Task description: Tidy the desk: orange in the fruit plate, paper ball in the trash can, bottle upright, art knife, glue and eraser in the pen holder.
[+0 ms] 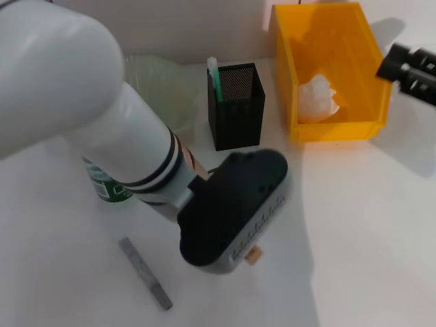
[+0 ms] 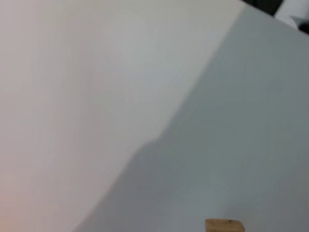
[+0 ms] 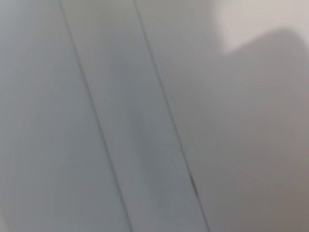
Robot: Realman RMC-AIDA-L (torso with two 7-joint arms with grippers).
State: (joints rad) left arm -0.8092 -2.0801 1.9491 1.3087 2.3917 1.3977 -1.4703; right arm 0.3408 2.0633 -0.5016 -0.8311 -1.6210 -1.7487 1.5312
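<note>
One eraser [image 1: 253,255] | tan-peach block; held in left gripper [image 1: 235,211]

Your left gripper [image 1: 235,211] hangs low mid-desk, holding the eraser [image 1: 253,255] (only an edge shows). At 12 o'clock the pen holder [image 1: 236,105] blocks; at 8 the grey bar [image 1: 144,273]; at 10 the bottle [image 1: 107,185]. Open white desk [image 1: 368,231] from 3 to 5 o'clock.

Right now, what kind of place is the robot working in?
Probably a desk set up for tidying practice: a white table with a black mesh pen holder, an orange-yellow trash can holding a paper ball, and a tiny eraser.
</note>
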